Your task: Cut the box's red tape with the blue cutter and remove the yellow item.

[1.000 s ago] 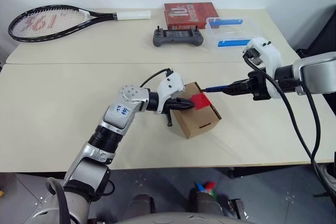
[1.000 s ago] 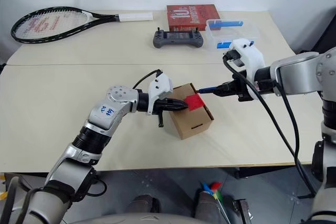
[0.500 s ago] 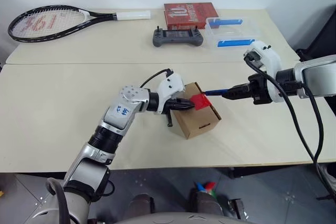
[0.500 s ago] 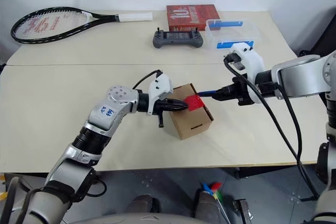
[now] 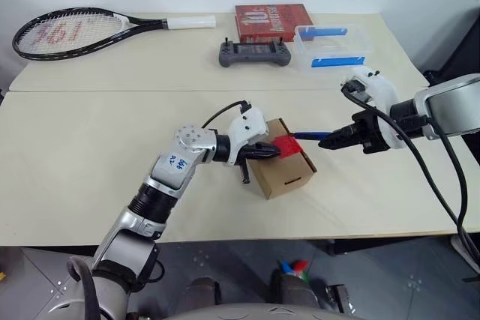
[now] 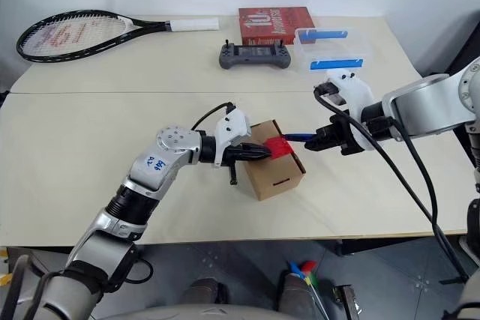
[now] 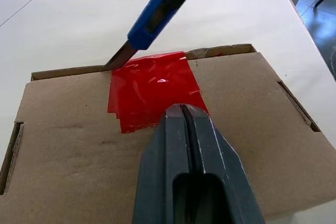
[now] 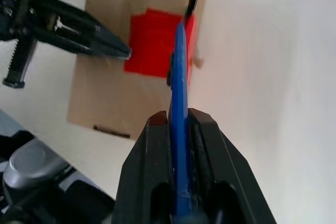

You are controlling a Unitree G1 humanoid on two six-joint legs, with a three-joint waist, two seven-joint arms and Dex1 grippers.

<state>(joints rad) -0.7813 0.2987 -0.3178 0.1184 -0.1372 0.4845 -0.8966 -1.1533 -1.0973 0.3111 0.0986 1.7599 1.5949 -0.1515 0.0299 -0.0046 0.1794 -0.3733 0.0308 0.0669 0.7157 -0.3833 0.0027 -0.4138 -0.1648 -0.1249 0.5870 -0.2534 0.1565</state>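
The brown box (image 5: pixel 287 168) sits near the table's middle, with the red tape (image 7: pixel 152 85) across the seam at its top edge. My left gripper (image 7: pixel 181 109) is shut and empty, its tips resting on the box's top at the tape's near edge. From the right, my right gripper (image 8: pixel 178 121) is shut on the blue cutter (image 8: pixel 179 77). The cutter's blade meets the tape's far edge at the box's rim. The yellow item is hidden.
At the table's far side lie a tennis racket (image 5: pixel 75 31), a grey game controller (image 5: pixel 253 52), a red printed box (image 5: pixel 270 20) and a clear container with blue clips (image 5: pixel 330 44). The table's front edge runs just below the box.
My right wrist has turned and sits a little lower, while the cutter's tip stays at the tape's edge. The left gripper and the box have not moved.
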